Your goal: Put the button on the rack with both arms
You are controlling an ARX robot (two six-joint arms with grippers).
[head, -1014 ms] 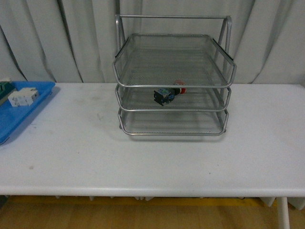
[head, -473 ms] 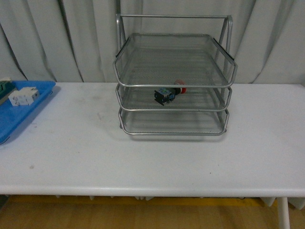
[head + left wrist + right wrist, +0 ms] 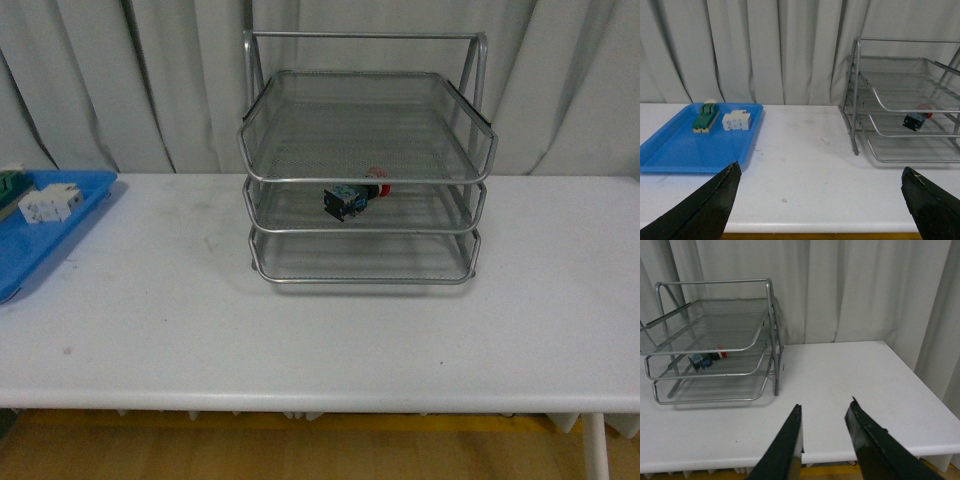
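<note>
The left gripper [image 3: 820, 200] hangs over the near part of the table [image 3: 330, 330] with its two dark fingers [image 3: 710, 207] spread wide apart and nothing between them, well clear of everything on the tabletop. The right gripper [image 3: 824, 432] likewise holds nothing; its fingers [image 3: 787, 442] stand parted with a bare gap between them, above the near right part of the white table, well apart from the rack [image 3: 715, 340]. Neither arm shows in the front view. Farther out, the rack [image 3: 365, 160] stands at the far middle of the table, a silver wire-mesh frame with three tiers stacked one above another and a tubular bar across its top. The button [image 3: 355, 196] lies on its side in the middle tier, near that tray's front rim, its red cap [image 3: 381, 186] pointing right and away and its dark body with bluish contacts toward the near left; the left wrist view [image 3: 916, 120] and right wrist view [image 3: 705, 360] both show it in that same middle tray. At the far left of the table lies a flat blue tray [image 3: 685, 150], carrying a green-and-cream block [image 3: 706, 119] and, just beside it, a white block [image 3: 737, 120]. Pale pleated curtains [image 3: 80, 80] hang behind the table.
</note>
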